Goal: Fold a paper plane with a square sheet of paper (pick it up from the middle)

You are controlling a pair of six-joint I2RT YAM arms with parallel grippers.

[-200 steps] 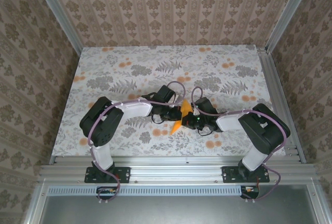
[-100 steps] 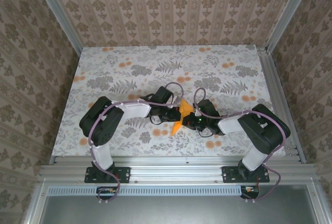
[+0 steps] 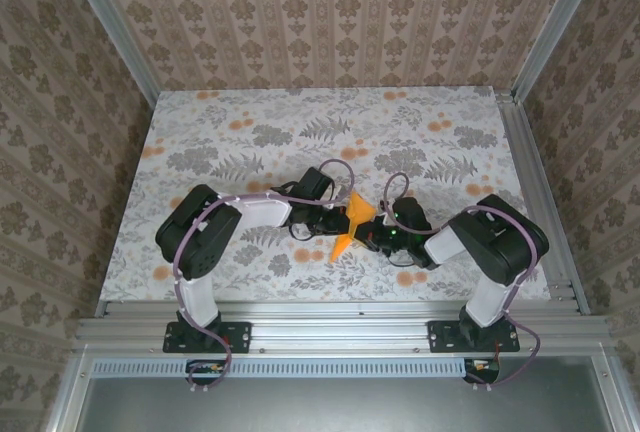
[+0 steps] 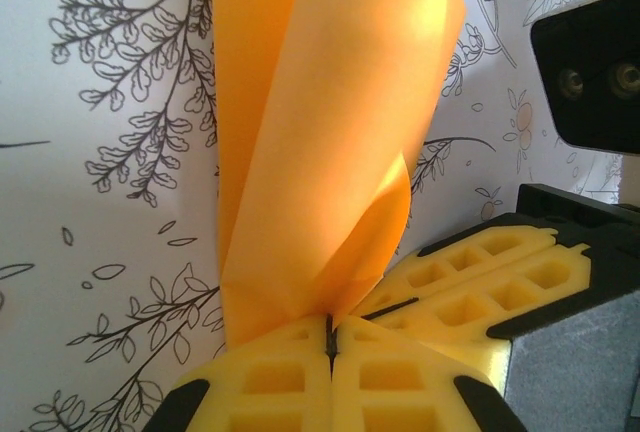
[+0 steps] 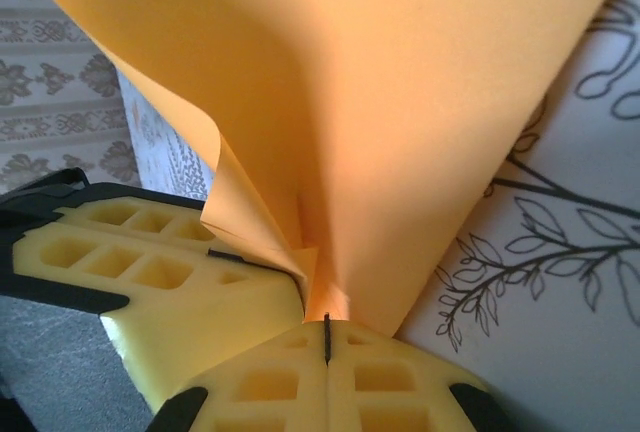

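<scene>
The square sheet of paper is bright orange and folded into a narrow, pointed, plane-like shape, held just above the table's middle. My left gripper is shut on its left side and my right gripper is shut on its right side. In the left wrist view the paper rises in curved flaps from the closed yellow jaws of the left gripper, with the right gripper's fingers touching beside them. In the right wrist view the paper fans out from the right gripper, next to the left gripper's fingers.
The floral table top spreads to the back and to both sides. Patterned walls and aluminium posts close it in. A metal rail runs along the near edge by the arm bases.
The right arm has swung its elbow in and its wrist has shifted slightly right. The paper's upper flaps have spread a little. Both grips on the paper hold.
</scene>
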